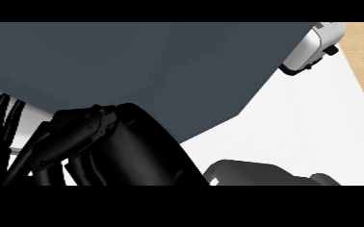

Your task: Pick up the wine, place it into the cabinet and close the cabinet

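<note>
A big dark grey panel (142, 72) fills most of the head view, from the upper edge down to a slanted lower edge over the white worktop (298, 125). It is probably the cabinet or its door seen from very close, though no handle, hinge or opening shows to settle that. The wine is nowhere in sight, so whether it stands inside the cabinet, is hidden behind the panel, or is held by a hand cannot be told.

At the lower left, the right robot hand (78, 139) is raised close to the view, its black fingers curled together in front of the grey panel; nothing can be seen between them. At the lower edge, right of centre, a dark rounded shape (256, 172) may be part of the right robot arm, but no fingers show on it, so what it is cannot be told.

A white and grey appliance (316, 48) sits at the far right corner of the worktop.

My judgement: the task is in a late stage around the cabinet, with placing or closing unconfirmed.
</note>
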You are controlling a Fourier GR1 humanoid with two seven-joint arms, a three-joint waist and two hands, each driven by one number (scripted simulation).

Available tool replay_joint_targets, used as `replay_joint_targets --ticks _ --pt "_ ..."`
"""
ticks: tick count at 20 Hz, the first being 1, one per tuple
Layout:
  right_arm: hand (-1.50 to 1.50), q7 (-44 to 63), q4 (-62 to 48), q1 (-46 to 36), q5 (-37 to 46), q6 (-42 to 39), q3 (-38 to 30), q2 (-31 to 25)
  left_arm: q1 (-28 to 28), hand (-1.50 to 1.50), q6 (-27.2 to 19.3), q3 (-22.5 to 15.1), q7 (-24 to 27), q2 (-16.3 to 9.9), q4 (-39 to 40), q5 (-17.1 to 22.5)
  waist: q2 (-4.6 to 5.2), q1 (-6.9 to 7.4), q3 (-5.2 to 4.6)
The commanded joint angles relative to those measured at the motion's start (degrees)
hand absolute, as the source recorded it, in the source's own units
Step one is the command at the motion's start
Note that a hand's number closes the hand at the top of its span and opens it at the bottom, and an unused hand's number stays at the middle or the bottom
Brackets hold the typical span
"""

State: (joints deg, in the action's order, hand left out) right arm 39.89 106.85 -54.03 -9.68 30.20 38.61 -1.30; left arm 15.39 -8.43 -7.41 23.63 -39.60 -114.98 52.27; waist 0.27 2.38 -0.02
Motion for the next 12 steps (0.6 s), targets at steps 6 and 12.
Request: replay_joint_targets --ticks 6,12 --pt "1.50 -7.3 -24.2 -17.9 0.8 -5.3 -9.9 1.3 -2.7 -1.50 -1.8 0.9 -1.9 2.1 0.2 -1.2 -0.07 -0.97 -0.06" --pt "1.50 -15.3 -33.1 -13.7 -0.5 -10.2 -14.0 1.3 -0.1 -1.50 1.3 1.9 -0.3 4.2 1.2 -3.6 -0.14 -1.42 -0.01"
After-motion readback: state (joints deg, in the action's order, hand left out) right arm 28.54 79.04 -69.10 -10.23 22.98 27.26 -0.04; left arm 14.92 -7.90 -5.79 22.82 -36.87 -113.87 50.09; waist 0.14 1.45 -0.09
